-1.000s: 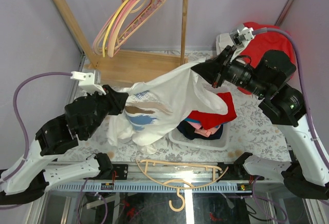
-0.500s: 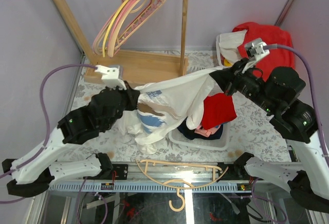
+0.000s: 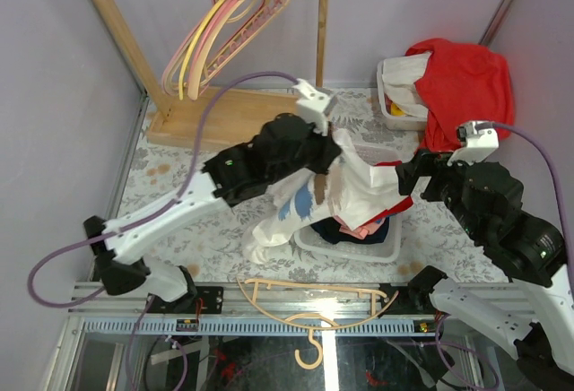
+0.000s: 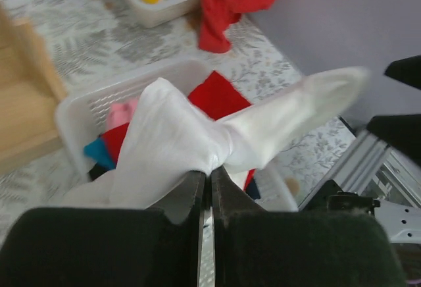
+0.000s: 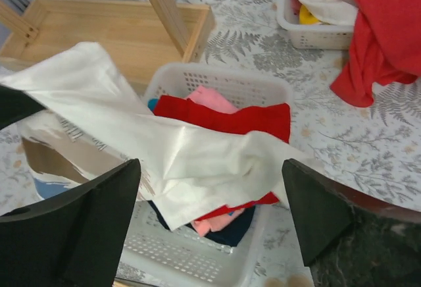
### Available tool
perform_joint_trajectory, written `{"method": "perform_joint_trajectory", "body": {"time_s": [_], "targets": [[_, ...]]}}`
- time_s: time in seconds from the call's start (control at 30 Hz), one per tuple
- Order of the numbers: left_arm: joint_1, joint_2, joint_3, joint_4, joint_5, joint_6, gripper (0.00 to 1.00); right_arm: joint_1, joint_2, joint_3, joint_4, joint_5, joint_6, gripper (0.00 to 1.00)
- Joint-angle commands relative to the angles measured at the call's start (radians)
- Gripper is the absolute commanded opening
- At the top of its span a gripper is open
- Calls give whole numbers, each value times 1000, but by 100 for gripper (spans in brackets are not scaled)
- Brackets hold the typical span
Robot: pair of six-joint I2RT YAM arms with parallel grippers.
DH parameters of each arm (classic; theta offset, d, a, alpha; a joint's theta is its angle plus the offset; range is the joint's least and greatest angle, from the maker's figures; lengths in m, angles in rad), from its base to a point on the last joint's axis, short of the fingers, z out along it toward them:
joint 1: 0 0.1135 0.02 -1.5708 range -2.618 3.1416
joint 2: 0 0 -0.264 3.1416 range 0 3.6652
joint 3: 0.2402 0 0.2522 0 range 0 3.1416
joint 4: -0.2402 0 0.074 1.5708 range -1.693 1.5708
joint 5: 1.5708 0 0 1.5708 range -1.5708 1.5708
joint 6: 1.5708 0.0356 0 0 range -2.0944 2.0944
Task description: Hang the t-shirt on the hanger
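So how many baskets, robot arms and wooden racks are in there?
Baskets: 2, the near basket and the far basket
Robot arms: 2, the left arm and the right arm
Wooden rack: 1
Total: 5

t-shirt (image 4: pixel 177 142), between left gripper (image 4: pixel 205 180) fingers: matt white cloth is seen | basket (image 4: pixel 99 99), beyond fingertips: perforated white plastic is seen | rack base (image 5: pixel 112 30): smooth pale wood is seen
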Motion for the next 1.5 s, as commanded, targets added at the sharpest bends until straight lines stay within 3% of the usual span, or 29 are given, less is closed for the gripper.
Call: {"method": "perform_joint_trajectory", "body": {"time_s": [0.0, 0.1, 0.2, 0.3, 0.43, 0.67, 0.8, 0.9, 1.07, 1.3, 1.47], "targets": [[-62, 150, 124, 171, 145, 84, 0, -4, -19, 65, -49, 45, 29, 99], [-114, 242, 174, 186, 159, 99, 1, -4, -22, 108, -61, -17, 26, 99], [-131, 268, 145, 203, 177, 81, 24, -4, -23, 122, -61, -56, 26, 98], [-155, 198, -5, 308, 218, 29, 54, -4, -23, 128, -60, -72, 20, 97], [-189, 109, -149, 374, 226, -22, 65, -4, 8, 128, -37, -128, 5, 97], [-194, -200, -316, 368, 102, -51, 68, -4, 104, 126, 22, -286, -27, 97], [-194, -378, -329, 243, -89, -87, 69, -4, 206, 110, 69, -441, -54, 98], [-195, -507, -355, 147, -215, -144, 70, -2, 316, 100, 101, -616, -78, 81], [-194, -618, -388, -24, -323, -220, 70, 20, 447, 58, 164, -728, -98, 91], [-194, -659, -422, -176, -354, -296, 69, 174, 700, 169, 77, -487, -186, 95], [-194, -693, -467, -214, -360, -326, 68, 260, 825, 244, 18, -402, -229, 99]]}}
